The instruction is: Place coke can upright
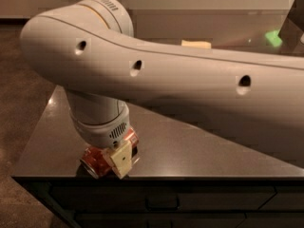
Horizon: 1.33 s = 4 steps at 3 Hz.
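The coke can (97,157) is red with a silver end and lies tilted on its side at the front left edge of the dark table (190,148). My gripper (118,158) hangs from the wrist straight above it. One cream finger (122,159) lies across the can's right part and the other finger is hidden behind the can. The jaws are still open and closing around the can, which rests on the tabletop. My large white arm crosses the whole view and hides much of the table.
A pale yellow sponge (195,44) lies at the far side of the table. A green snack bag (273,37) shows at the far right, next to a dark object. The table's front edge is just below the can; brown floor lies to the left.
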### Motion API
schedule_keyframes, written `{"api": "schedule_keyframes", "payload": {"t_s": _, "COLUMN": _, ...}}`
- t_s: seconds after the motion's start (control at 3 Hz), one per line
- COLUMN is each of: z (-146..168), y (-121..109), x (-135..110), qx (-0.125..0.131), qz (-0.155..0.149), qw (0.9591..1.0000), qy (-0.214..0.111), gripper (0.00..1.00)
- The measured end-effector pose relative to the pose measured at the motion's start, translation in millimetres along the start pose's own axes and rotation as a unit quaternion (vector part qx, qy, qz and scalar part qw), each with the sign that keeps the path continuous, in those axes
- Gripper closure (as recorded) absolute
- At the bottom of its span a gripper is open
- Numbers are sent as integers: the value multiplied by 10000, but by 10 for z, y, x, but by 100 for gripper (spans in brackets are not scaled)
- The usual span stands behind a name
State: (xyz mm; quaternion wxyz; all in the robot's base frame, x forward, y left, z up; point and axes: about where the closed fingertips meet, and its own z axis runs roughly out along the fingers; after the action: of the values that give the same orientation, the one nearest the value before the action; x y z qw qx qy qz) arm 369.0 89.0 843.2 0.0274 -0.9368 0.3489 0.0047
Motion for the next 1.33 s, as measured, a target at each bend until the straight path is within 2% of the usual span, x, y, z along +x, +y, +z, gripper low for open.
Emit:
{"api": "schedule_keyframes", "payload": {"t_s": 0.33, "z": -52, "y": -18, "x": -27, "qx": 26, "qz": -2, "qw": 10000, "qy": -38, "gripper": 61}}
{"api": "schedule_keyframes", "payload": {"t_s": 0.67, "z": -197, "y": -84, "x": 33, "qx": 94, "qz": 146, "qw": 9996, "qy": -201, "gripper": 84}}
{"api": "schedule_keyframes", "payload": {"t_s": 1.0, "z": -379, "y": -175, "x": 267, "qx": 173, "qz": 530, "qw": 9971, "qy": -523, "gripper": 100}}
{"api": "schedule_keyframes", "payload": {"t_s": 1.33, "z": -528, "y": -261, "x": 606, "qx": 254, "qz": 1028, "qw": 9891, "qy": -1023, "gripper": 100}}
